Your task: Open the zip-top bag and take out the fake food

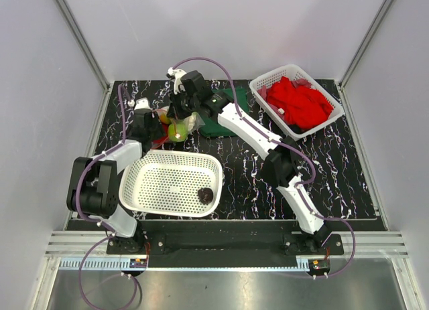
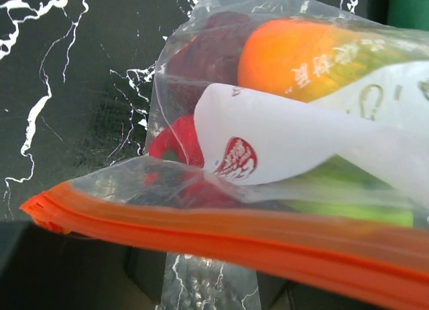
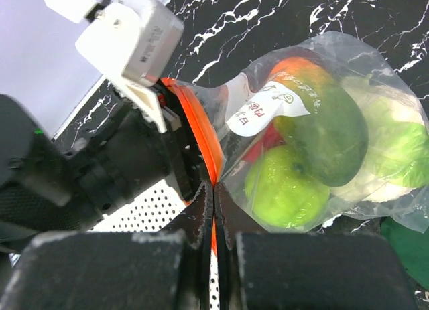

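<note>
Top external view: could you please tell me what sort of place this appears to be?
Probably a robotics lab test cell: white wall panels in an aluminium frame enclose a black marbled table, with left arm and right arm bolted at its near edge.

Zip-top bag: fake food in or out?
Mostly in: green apple, mango and red pepper show through the bag. One dark piece lies in the white basket.

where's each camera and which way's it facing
top external: above, behind the arms, looking down; both arms meet at the zip-top bag
left wrist: left arm, close on the bag's zip strip; own fingers not clearly seen
right wrist: looks past right gripper, shut on the strip, toward left gripper
shared: all show the bag
</note>
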